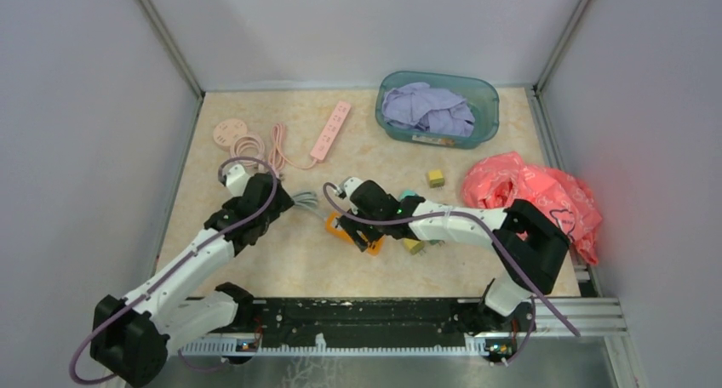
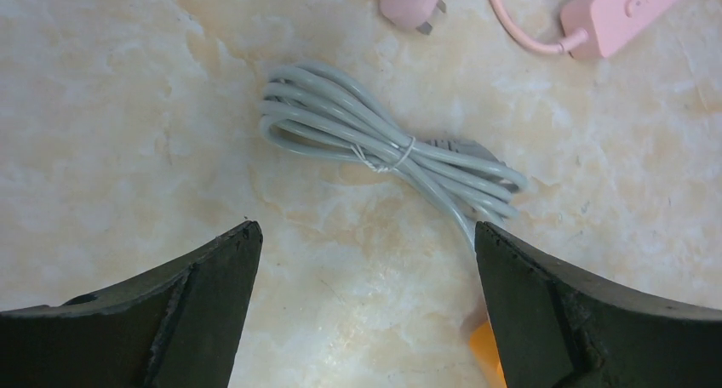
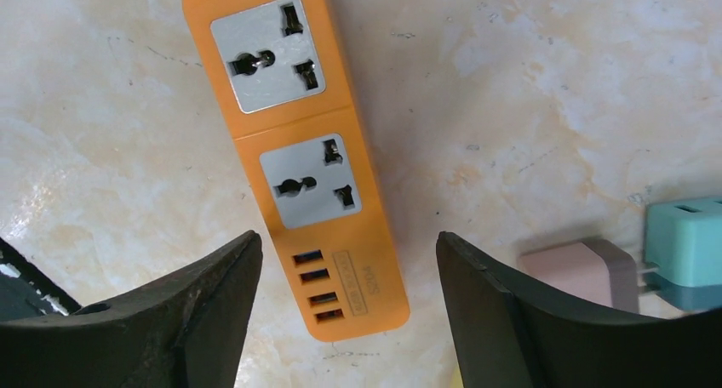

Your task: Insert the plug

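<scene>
The left gripper (image 2: 366, 231) stands wide open and holds nothing, its 2 dark fingers (image 2: 213, 277) pointed down at the table (image 1: 375, 162). The left arm slants forward and rightward from its base. Just beyond the fingertips lies the grey cable (image 2: 383, 150), coiled in a flat bundle and cinched at its middle with a thin tie; its grey plug (image 2: 464, 145) is partly hidden under the loops.

The right gripper (image 3: 347, 235) is also parted and grips nothing. It hangs over the near end of the orange power strip (image 3: 298, 150), with 1 finger to each side of the strip. The right arm folds at the elbow and reaches left across the table's middle. The strip lies flat, face up, showing 2 grey universal sockets and 4 USB ports.

A pink charger (image 3: 579, 273) and a teal charger (image 3: 685, 243) lie to its right. Farther back are a pink power strip (image 2: 626, 9) and its pink plug (image 2: 410, 1).
</scene>
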Robot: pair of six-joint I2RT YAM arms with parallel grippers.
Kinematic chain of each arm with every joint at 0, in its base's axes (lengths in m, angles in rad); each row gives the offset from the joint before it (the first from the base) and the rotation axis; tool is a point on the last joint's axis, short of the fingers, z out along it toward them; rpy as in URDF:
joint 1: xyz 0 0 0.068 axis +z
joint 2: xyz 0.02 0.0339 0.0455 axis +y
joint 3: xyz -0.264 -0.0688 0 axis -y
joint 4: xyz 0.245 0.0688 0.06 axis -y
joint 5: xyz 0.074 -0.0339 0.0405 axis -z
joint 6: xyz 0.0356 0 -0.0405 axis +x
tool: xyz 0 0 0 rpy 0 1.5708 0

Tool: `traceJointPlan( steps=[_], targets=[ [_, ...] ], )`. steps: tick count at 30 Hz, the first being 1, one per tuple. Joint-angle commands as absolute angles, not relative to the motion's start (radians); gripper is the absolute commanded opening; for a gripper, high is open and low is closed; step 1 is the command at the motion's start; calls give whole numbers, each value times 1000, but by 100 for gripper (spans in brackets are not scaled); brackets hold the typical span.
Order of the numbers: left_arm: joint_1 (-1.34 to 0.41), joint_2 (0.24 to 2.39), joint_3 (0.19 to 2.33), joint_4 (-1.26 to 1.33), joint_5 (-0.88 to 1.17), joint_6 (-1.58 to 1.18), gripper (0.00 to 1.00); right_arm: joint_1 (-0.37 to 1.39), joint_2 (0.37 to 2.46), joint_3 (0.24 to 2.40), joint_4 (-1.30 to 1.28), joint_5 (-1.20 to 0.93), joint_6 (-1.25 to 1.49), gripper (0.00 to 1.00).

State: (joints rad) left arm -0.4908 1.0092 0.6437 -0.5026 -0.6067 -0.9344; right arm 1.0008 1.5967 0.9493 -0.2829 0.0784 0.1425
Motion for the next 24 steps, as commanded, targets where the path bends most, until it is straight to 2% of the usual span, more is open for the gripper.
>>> traceJointPlan(
  steps=[1,10,16,24],
  targets=[
    [-486,924,598,-444,-470,-814,100,1012,1490,1000,-306,136,158,76],
    [-486,824,543,-338,-310,-701,100,992,1391,953,-363,350,220,85],
    [-487,818,542,-321,-262,-684,100,913,1352,900,-363,376,303,85],
    [-486,796,525,-249,-112,-614,100,882,1332,814,-332,486,556,86]
  ],
)
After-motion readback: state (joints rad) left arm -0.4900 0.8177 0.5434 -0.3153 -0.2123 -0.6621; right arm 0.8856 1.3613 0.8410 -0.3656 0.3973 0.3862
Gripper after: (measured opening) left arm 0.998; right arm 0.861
